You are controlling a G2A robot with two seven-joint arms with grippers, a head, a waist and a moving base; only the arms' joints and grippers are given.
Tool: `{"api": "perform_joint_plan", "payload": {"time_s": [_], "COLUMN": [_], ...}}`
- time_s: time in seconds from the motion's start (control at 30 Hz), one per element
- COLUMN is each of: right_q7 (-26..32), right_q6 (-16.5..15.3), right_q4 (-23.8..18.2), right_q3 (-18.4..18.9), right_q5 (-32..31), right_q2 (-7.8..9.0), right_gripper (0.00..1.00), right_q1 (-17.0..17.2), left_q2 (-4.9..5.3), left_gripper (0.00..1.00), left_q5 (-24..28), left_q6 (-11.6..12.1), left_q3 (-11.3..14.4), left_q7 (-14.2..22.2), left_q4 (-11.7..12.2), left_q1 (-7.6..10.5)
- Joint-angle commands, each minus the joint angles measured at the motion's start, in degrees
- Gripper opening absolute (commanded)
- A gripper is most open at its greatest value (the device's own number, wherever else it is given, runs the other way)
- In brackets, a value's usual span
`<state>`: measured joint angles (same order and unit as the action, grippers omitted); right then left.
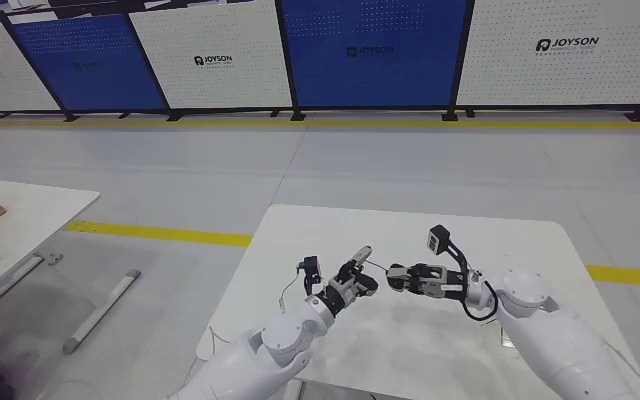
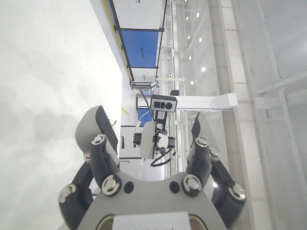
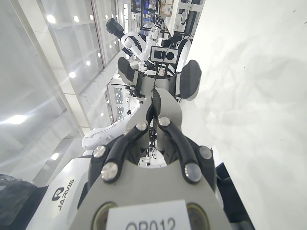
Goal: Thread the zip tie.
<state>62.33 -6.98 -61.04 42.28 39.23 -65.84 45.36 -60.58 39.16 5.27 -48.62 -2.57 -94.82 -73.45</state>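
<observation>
Pinched in the closed right end effector (image 3: 154, 95), one thin black ribbed zip tie (image 3: 156, 107) is held above the white counter (image 1: 320, 240). Its tip is pointed toward the left end effector (image 3: 158, 75), which is spread wide open. Both arms are raised over the counter, facing each other.

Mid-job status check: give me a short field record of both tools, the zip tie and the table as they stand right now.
left tool: open, nothing between its fingers
right tool: shut on the zip tie
zip tie: black strip pinched in the right tool, free end pointing toward the left tool
tool relation: facing each other, close but apart, above the table
table: white, bare beneath the tools
threading: not yet done; the tie's head cannot be made out
</observation>
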Motion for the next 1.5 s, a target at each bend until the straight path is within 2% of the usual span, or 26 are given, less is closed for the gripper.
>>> {"api": "perform_joint_plan", "payload": {"time_s": [0.0, 0.07, 0.1, 0.13, 0.2, 0.3, 0.83, 0.97, 1.07, 1.17, 1.4, 1.47], "right_q7": [2.5, 6.1, 7.7, 9.1, 11.4, 12.2, 12.0, 12.3, 12.5, 12.6, 12.6, 12.6], "right_q6": [0.9, 1.5, 1.7, 1.8, 3.2, 5.5, 5.4, 6.8, 7.3, 7.4, 7.4, 7.4], "right_q4": [-0.1, 0.8, 1.8, 2.2, 3.5, 4.7, 4.7, 2.9, 4.0, 4.9, 4.9, 4.9], "right_q3": [0.7, 1.6, 2.1, 2.4, 2.3, 1.6, 1.6, 1.1, 1.0, 0.7, 0.7, 0.7], "right_q5": [0.6, 1.5, 1.6, 2.0, 1.2, -0.1, 0.2, -1.9, -2.0, -2.2, -2.2, -2.2], "right_q2": [0.2, 0.42, 0.54, 0.56, 0.54, 0.18, -0.01, -0.06, -0.42, -0.85, -0.85, -0.85], "right_gripper": [0.0, 0.0, 0.0, 0.0, 0.0, 0.0, 0.0, 0.0, 0.0, 0.0, 0.0, 0.0], "right_q1": [0.2, 0.0, -0.3, -0.4, -1.1, -2.3, -2.3, -1.9, -2.5, -3.1, -3.1, -3.1], "left_q2": [0.14, 0.45, 0.79, 1.0, 1.47, 1.8, 1.8, 1.8, 1.57, 1.04, 0.99, 0.77], "left_gripper": [1.0, 1.0, 1.0, 1.0, 1.0, 1.0, 1.0, 1.0, 1.0, 1.0, 1.0, 1.0], "left_q5": [0.8, 0.0, -0.9, -1.1, -2.1, -2.4, -2.4, -2.4, -1.9, -1.3, -1.2, -1.5], "left_q6": [-0.7, -0.5, -1.8, -1.9, -3.6, -4.5, -4.5, -4.5, -5.3, -3.3, -3.1, -2.2], "left_q3": [-1.1, -2.2, -2.9, -3.6, -4.5, -5.6, -5.6, -5.6, -4.9, -4.4, -4.4, -4.0], "left_q7": [2.5, 5.8, 9.0, 10.7, 15.4, 18.3, 18.3, 18.3, 19.6, 17.6, 17.4, 17.1], "left_q4": [0.6, 1.0, 1.6, 1.7, 1.8, 1.4, 1.4, 1.4, 1.5, 1.6, 1.6, 1.7], "left_q1": [0.06, -0.13, -0.16, -0.23, -0.47, -1.02, -1.02, -1.02, -1.06, -1.2, -1.22, -1.31]}}
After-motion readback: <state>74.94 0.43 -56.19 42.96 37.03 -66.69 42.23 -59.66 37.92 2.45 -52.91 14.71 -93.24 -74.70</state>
